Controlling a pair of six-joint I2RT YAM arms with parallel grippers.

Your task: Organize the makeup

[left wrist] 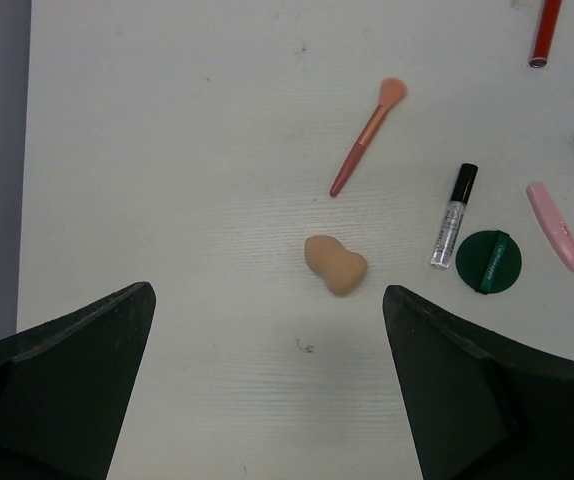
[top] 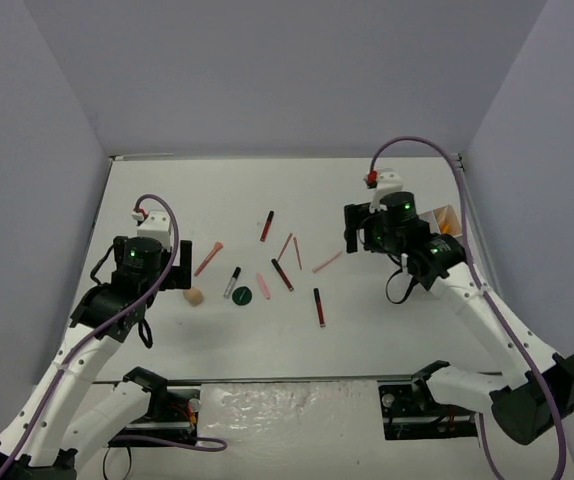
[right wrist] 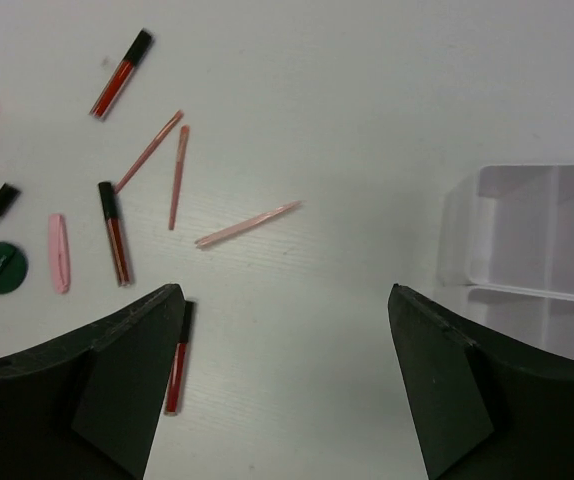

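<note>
From above, the makeup (top: 282, 274) lies scattered loose across the middle of the white worktop (top: 167, 190): sticks (top: 319, 307), pencils (top: 327, 262), a brush (top: 208, 258), a sponge (top: 194, 296) and a dark-green disc (top: 243, 295). A white tray (top: 445, 218) sits at the right edge, mostly hidden behind the right arm (top: 467, 290), so what it holds is hard to judge from here. In the left wrist view, the left pincer (left wrist: 267, 400) hangs spread wide and empty above the worktop. The sponge lies just ahead between its fingers, the brush beyond it, and the disc off to the right beside a clear tube (left wrist: 454, 215). The sponge looks soft and light; a gentle squeeze across its narrow waist should hold it. In the right wrist view, the right pincer (right wrist: 282, 390) is likewise spread and empty. Three thin pencils lie ahead, and the tray compartments in view at right show nothing inside. The pencils look light, stiff and apt to roll, so they would want a pinch at mid-length, low against the worktop.
</note>
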